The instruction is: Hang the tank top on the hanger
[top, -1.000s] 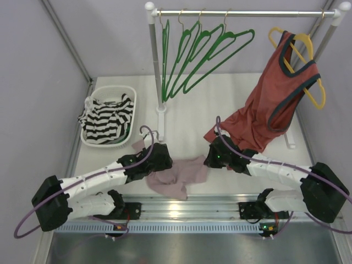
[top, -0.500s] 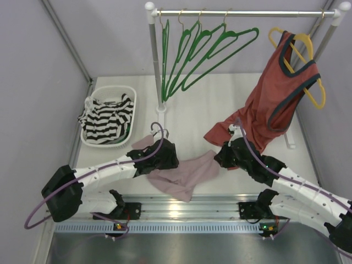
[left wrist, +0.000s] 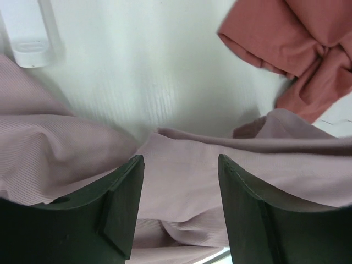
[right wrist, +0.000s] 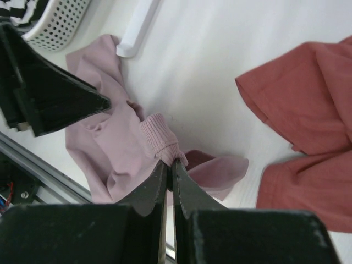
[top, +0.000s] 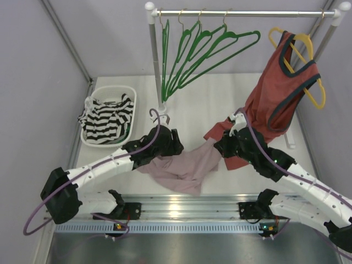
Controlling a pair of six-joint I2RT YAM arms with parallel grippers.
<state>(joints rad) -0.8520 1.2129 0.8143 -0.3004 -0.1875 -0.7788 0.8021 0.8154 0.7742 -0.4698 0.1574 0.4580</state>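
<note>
From above, I am drawing the tank top (top: 184, 165) wider and farther up the table (top: 192, 104) than a second ago, the green hangers (top: 209, 52) well ahead. Left wrist: my left gripper (left wrist: 180, 159) is hovering, fingers apart, over the fabric. Right wrist: my right gripper (right wrist: 169, 162) is clamping its ribbed edge.

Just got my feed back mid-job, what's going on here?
The right hand is pinched shut on a ribbed edge of the pink tank top, which lies crumpled on the table between the arms. The left hand is open over its other side. The green hangers all hang on the rail, so the top is not yet on one.
</note>
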